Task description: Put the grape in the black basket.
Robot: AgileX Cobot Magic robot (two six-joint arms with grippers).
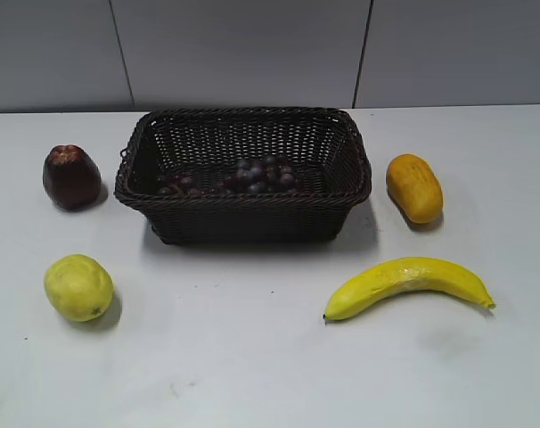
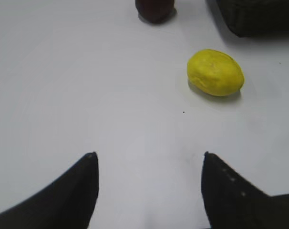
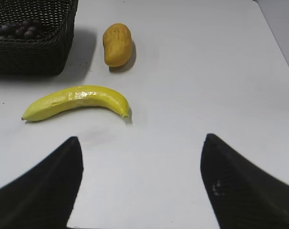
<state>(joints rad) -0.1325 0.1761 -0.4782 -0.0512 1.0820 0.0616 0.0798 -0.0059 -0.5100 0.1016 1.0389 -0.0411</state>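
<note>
Inside the black basket (image 1: 243, 209) at the far middle of the table lies the grape (image 1: 243, 176), while the left gripper (image 2: 149, 160) and right gripper (image 3: 142, 143) hang well above the near table, both wide open and holding nothing.

Basket (image 1: 243, 218): dark woven wicker, rough weave. Grapes (image 1: 252, 176): smooth, faintly glossy skins. Banana (image 1: 408, 283): smooth, glossy yellow, plastic-looking. Lemon (image 1: 77, 287): matt, finely dimpled. Table (image 1: 252, 357): smooth matt white.

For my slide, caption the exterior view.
Grape bunch lying inside the black wicker basket, with four fruits around it on the table.
</note>
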